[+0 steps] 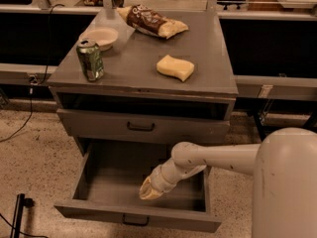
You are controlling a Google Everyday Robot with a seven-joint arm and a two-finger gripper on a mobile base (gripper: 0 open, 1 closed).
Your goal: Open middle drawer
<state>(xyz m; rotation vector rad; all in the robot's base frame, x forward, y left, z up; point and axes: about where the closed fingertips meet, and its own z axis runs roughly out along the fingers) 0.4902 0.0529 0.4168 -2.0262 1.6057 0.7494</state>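
The grey metal cabinet (218,86) has its upper drawer (99,123) shut, with a black bar handle at its centre. Below it the middle drawer (89,211) stands pulled far out, its grey inside bare and its black handle (136,221) on the front lip. The lowest drawer is hidden under it. My gripper (148,190) hangs at the end of the white arm, reaching down inside the open drawer, a little right of centre, close over the drawer floor. It holds nothing that I can see.
On the cabinet top stand a green can (90,59), a white bowl (99,36), a brown snack bag (152,22) and a yellow sponge (175,67). My white body (287,182) fills the lower right. Dark counters run behind. Speckled floor and a black cable (20,128) lie left.
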